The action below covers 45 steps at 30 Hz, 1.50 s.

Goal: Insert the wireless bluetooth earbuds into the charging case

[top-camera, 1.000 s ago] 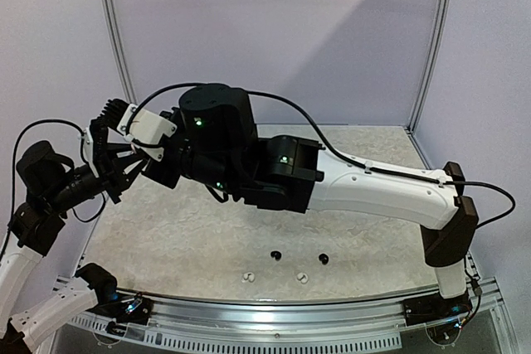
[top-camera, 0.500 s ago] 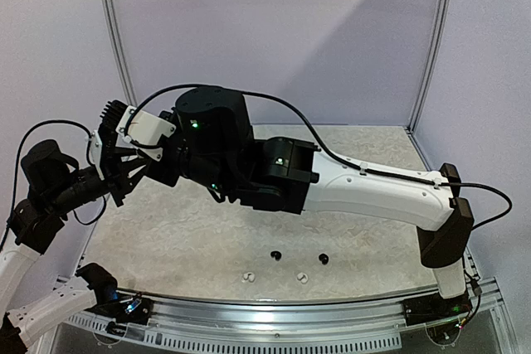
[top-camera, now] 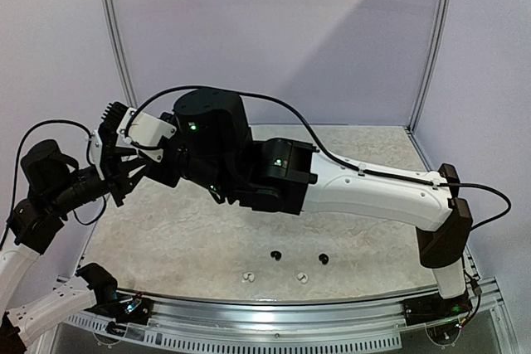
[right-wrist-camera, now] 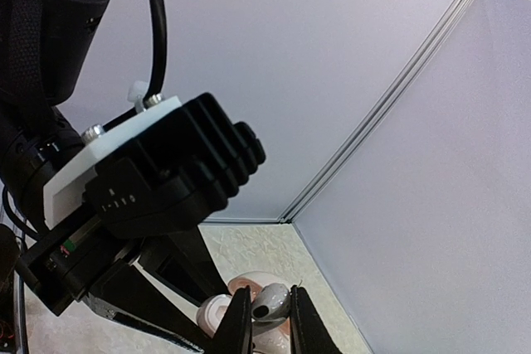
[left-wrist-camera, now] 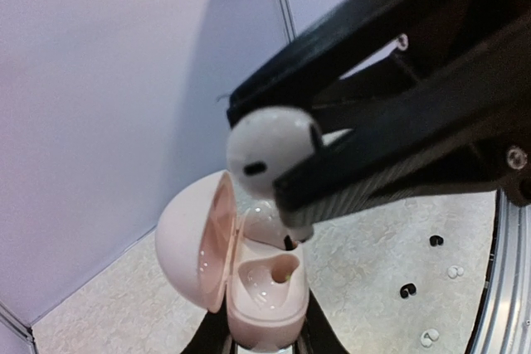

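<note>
Near edge of the table (top-camera: 166,238), around 6 o'clock: two white earbuds (top-camera: 246,277) lie loose, with two black earbuds (top-camera: 275,255) just behind them. All four are too small to tell which way they point.

Up off the table at 9 o'clock, the two arms meet. The left arm (top-camera: 50,188) bends up and in from its base. The left gripper (left-wrist-camera: 264,337) is clamped narrow on the foot of the case (left-wrist-camera: 257,296), which stands upright with its lid swung open toward 9 o'clock. One socket faces up, bare and glossy. Something white sits in the far socket, though I can't tell what.

The right arm (top-camera: 373,192) stretches long and high across the table from 4 o'clock, wrist turned toward the left gripper. The right gripper (right-wrist-camera: 270,298) pinches a white earbud (left-wrist-camera: 265,151) just above the case. The earbud's long axis is tilted, with the bulb at 10 o'clock and the stem running down toward 5 o'clock, mostly hidden by a finger. A dark slot on the bulb faces the left wrist camera.

There are small marks on the left gripper's white plate, too small to read.
</note>
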### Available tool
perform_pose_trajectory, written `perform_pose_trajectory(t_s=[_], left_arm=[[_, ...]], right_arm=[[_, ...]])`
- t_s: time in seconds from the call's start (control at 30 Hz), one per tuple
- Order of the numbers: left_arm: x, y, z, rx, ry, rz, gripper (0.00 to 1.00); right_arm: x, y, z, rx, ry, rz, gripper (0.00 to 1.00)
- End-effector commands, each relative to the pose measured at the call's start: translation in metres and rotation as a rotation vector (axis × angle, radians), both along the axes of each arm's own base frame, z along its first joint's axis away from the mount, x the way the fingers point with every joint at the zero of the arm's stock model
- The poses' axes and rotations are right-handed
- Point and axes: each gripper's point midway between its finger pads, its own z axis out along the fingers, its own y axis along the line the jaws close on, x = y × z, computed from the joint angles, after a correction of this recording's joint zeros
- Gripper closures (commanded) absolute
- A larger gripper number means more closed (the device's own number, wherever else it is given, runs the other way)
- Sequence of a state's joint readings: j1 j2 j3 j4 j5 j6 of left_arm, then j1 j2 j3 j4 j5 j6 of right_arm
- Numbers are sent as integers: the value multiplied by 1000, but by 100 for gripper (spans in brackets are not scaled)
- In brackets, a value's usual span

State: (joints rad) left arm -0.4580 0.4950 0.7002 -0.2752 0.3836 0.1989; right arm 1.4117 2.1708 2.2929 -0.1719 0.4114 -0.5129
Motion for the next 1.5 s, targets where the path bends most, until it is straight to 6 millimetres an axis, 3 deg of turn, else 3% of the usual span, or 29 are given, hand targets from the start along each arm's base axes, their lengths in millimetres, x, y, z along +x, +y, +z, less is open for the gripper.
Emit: perform_pose_trajectory(t_s=[0.0,0.93,1.1,1.47], left_arm=[[-6,0,12,-2,-29,-9,100],[-7,-3,19,-38,-23,-18,100],[-6,-2,20,-51,-18,-11,100],[-6,1,22,-83,-11,2,100]], right_arm=[[7,6,-22,-38,13,-26,100],[16,11,-56,-114,41,-41,100],[17,11,-62,-131,45,-48,85],[17,9,-63,-143,42,-51,81]])
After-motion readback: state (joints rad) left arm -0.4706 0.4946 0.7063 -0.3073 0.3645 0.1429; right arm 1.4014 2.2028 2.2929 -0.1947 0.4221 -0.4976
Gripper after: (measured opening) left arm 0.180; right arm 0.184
